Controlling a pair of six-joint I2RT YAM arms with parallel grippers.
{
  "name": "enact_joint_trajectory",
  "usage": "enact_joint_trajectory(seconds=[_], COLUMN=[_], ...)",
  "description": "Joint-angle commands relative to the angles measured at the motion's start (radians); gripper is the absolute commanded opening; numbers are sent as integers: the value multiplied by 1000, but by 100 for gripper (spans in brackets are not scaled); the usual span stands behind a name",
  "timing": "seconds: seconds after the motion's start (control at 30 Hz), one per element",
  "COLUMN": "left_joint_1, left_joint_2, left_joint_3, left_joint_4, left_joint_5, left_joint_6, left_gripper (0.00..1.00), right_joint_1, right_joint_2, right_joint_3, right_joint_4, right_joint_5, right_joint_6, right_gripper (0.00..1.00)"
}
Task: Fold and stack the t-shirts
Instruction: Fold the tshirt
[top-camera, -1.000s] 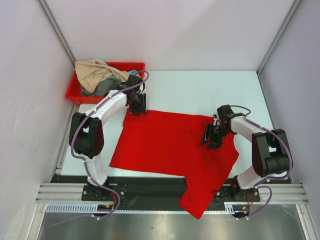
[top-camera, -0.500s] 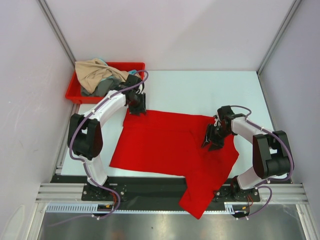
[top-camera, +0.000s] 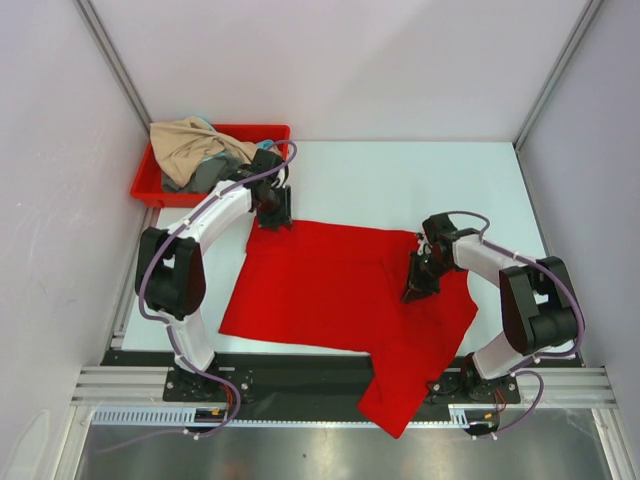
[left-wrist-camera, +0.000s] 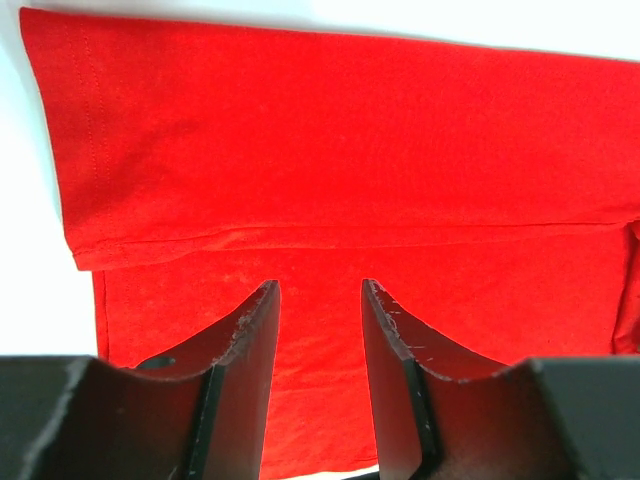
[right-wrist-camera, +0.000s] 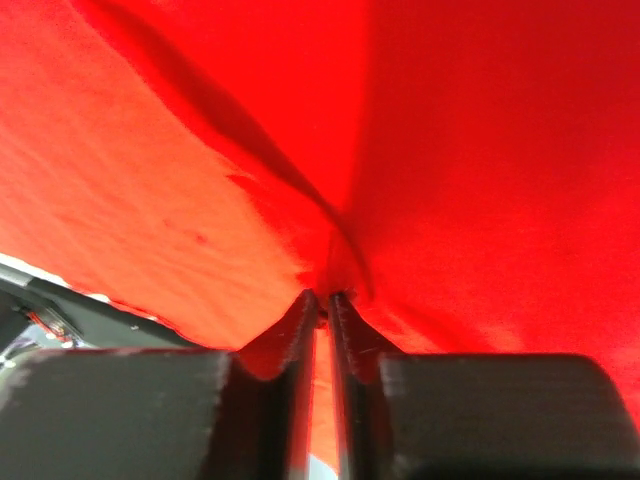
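Red tray (top-camera: 145, 186) sits at the far left corner of the table (top-camera: 400, 185). It holds a heap of shirts: a beige shirt (top-camera: 190, 145) on top, a grey shirt (top-camera: 208, 176) under it toward the near side, and a sliver of light blue cloth (top-camera: 268, 143) at the right end of the heap. The heap rises above the tray rim. How many garments lie in it cannot be told from the overhead view.

Red shirt (top-camera: 330, 285) lies spread on the table, centre to near side. Its far edge runs left to right between the two arms. Its near right part hangs over the table's near edge, down across the black rail (top-camera: 300, 365).

Left gripper (top-camera: 275, 215) is at the far left corner of the red shirt, just beside the tray. In the left wrist view its fingers (left-wrist-camera: 250, 340) stand apart with red cloth showing between them; they hold nothing. A hemmed sleeve edge (left-wrist-camera: 80, 150) lies flat ahead of them.

Right gripper (top-camera: 418, 282) is on the right part of the red shirt. In the right wrist view its fingers (right-wrist-camera: 300, 320) are pressed nearly together, pinching a raised ridge of the red cloth; a fold runs up and away from the pinch.
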Motion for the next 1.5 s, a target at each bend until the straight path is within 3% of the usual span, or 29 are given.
enact_joint_trajectory(seconds=[0.0,0.1,0.23,0.3,0.33,0.4,0.43,0.5,0.67,0.77,0.87,0.93,1.13,1.47], left_joint_1=[2,1,1,2,2,4,4,6,7,10,24,47,88,87], left_joint_2=[-55,-60,-61,-64,-64,-70,-72,-76,-87,-69,-37,-17,-3,-63], left_joint_3=[-5,-13,-18,-18,-21,-27,-30,-36,-60,-44,-11,19,29,-62], left_joint_4=[6,4,-4,-13,-13,-13,-17,-30,-22,-19,-21,-27,-36,6], left_joint_5=[-22,-33,-56,-86,-93,-100,-103,-102,-90,-85,-106,-142,-156,-90], left_joint_6=[13,9,-4,-13,-19,-22,-31,-41,-59,-53,-44,-33,-11,-30], left_gripper=[44,44,44,44,44,46,47,49,50,49,49,50,49,48], right_joint_1=[55,121,213,242,242,224,215,180,43,-141,-259,-316,-423,-434], right_joint_2=[3,41,96,104,103,94,75,51,-62,-107,-89,-20,178,285], right_joint_3=[54,91,180,191,194,193,196,200,183,163,203,269,404,481], right_joint_4=[13,7,-17,-19,-21,-19,-28,-40,-82,-41,-2,-11,48,88], right_joint_5=[-21,-92,-204,-271,-287,-330,-321,-246,99,196,285,310,321,325], right_joint_6=[10,1,-36,-60,-66,-74,-68,-44,110,229,236,204,40,-122], right_gripper=[10,1,7,21,34,43,52,60,59,57,60,69,76,77])
